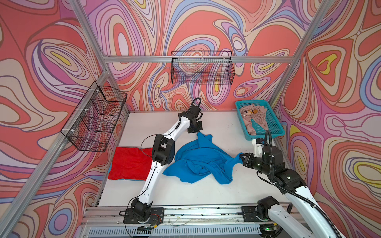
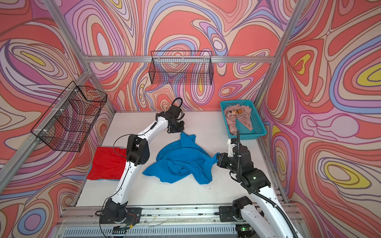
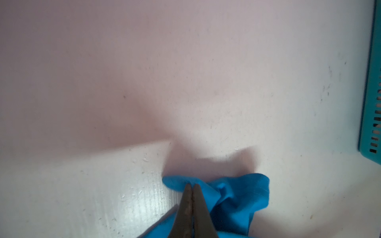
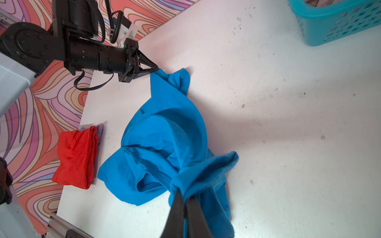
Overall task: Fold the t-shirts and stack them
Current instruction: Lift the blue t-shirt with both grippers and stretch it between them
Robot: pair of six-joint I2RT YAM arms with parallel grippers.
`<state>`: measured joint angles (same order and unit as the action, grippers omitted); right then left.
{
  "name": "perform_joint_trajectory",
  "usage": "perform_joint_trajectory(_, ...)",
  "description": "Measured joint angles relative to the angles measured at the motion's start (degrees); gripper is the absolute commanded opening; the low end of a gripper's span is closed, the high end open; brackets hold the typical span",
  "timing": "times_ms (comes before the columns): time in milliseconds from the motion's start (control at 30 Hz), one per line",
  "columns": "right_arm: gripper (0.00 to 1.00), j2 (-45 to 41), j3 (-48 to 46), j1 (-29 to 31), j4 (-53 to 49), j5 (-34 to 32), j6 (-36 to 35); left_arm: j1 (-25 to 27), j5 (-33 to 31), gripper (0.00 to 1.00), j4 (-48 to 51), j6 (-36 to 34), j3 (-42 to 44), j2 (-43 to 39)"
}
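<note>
A crumpled bright blue t-shirt point(image 1: 198, 160) point(image 2: 179, 162) lies mid-table. My left gripper point(image 1: 196, 132) point(image 3: 192, 185) is shut on its far corner, low at the table; the right wrist view shows that pinch point(image 4: 156, 69). At the shirt's right edge my right gripper point(image 1: 240, 157) point(image 4: 185, 195) is shut on a bunched fold, lifted slightly. A red t-shirt point(image 1: 129, 162) point(image 4: 76, 154) lies folded at the left, partly behind the left arm. The beige-pink printed t-shirt point(image 1: 254, 117) point(image 2: 239, 117) is heaped in the turquoise basket point(image 1: 276, 128).
The turquoise basket point(image 2: 258, 128) point(image 4: 329, 22) stands at the back right corner. Black wire baskets hang on the back wall point(image 1: 203, 68) and the left wall point(image 1: 94, 117). A purple cloth edge point(image 4: 100, 129) shows under the red t-shirt. A metal rail point(image 1: 185, 212) runs along the front.
</note>
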<state>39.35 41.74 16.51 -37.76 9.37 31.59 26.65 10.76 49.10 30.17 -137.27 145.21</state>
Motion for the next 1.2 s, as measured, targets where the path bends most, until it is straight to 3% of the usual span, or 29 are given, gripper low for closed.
perform_joint_trajectory(133,0.0,1.6,3.5,0.0,0.0,-0.2,-0.9,-1.6,-5.5,0.0,1.9,-1.2,0.9,-5.6)
perform_joint_trajectory(333,0.0,6.9,14.5,0.0,2.1,-1.1,-4.9,-5.4,-14.5,0.0,1.6,-3.0,7.1,-26.8)
perform_joint_trajectory(633,0.0,13.5,37.6,0.0,6.3,-3.3,-10.3,-6.4,-28.1,0.0,-0.3,-8.1,10.2,-55.2)
perform_joint_trajectory(867,0.0,15.8,54.7,0.0,7.4,-1.0,-13.2,-6.2,-33.5,0.0,1.1,-10.5,13.4,-69.1)
perform_joint_trajectory(1200,0.0,15.7,71.1,2.1,5.5,2.1,-14.1,6.1,-39.3,0.0,1.9,-15.0,9.2,-81.4)
